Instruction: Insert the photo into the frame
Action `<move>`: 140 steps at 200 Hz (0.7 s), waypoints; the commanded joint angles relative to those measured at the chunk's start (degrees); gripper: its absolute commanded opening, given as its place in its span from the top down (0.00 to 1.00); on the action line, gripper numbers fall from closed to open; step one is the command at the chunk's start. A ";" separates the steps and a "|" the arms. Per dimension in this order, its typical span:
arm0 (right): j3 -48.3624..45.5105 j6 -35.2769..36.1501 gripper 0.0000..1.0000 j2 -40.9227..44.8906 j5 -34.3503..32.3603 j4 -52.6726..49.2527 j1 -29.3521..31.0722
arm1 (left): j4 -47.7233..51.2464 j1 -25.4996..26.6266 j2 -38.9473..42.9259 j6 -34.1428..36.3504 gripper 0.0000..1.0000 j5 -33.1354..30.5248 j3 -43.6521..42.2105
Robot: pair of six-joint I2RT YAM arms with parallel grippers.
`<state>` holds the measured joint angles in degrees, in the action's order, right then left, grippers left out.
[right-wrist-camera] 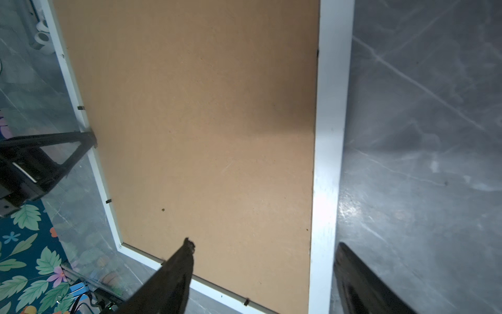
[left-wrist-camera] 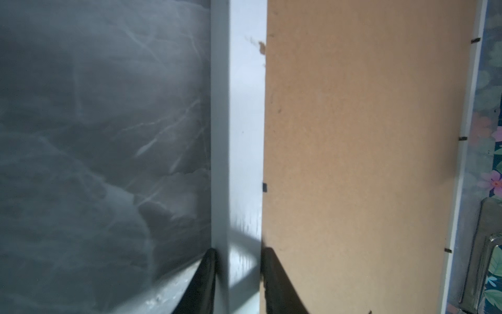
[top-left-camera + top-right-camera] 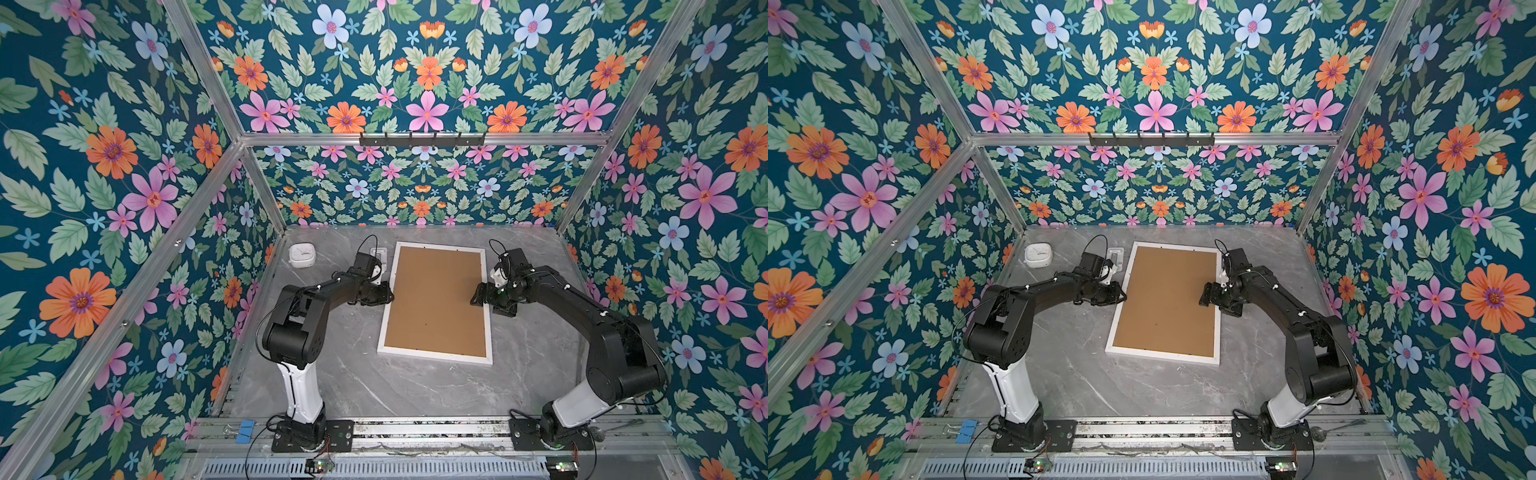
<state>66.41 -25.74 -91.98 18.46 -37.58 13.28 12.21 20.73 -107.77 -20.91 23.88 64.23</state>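
The frame (image 3: 434, 356) (image 3: 1163, 358) lies flat in the middle of the grey table, its narrow white rim around a brown backing board (image 3: 438, 299). The photo is hidden. My left gripper (image 3: 388, 291) (image 3: 1121, 293) is at the frame's left side. In the left wrist view its jaws (image 2: 239, 251) press both sides of the white rim (image 2: 244, 122). My right gripper (image 3: 478, 295) (image 3: 1206, 297) stands open astride the right rim (image 1: 330, 136). In the right wrist view (image 1: 264, 243) one finger is over the board and the other over the table.
A small white box (image 3: 302, 254) stands at the back left. A small pale fitting (image 3: 379, 253) lies by the frame's far left corner. A blue clip sits on the front rail. Flowered walls close in three sides.
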 commanded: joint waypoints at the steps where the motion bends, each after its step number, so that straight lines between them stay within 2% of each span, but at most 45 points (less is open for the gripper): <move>1: 3.69 1.21 0.19 -1.52 0.98 -1.34 0.06 | 4.30 0.57 1.07 -1.61 0.71 -1.64 -2.25; 39: 10.36 1.13 0.19 -6.08 2.31 -2.32 0.04 | 2.85 2.50 3.23 -4.54 0.79 -2.38 -6.61; 75: 13.89 1.47 0.19 -7.41 1.71 -3.83 0.00 | 2.03 3.87 5.92 -7.66 0.82 -4.04 -10.90; 127: 8.99 1.21 0.18 -3.54 -1.74 -4.85 0.04 | 4.61 5.67 11.44 -11.49 0.82 -7.56 -15.01; 140: 6.62 1.54 0.16 -0.18 -2.09 -4.63 0.07 | 4.84 6.27 12.58 -12.32 0.82 -8.00 -16.06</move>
<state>75.66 -24.86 -95.26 18.37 -40.62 13.32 7.68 26.30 -96.29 -30.06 17.87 49.89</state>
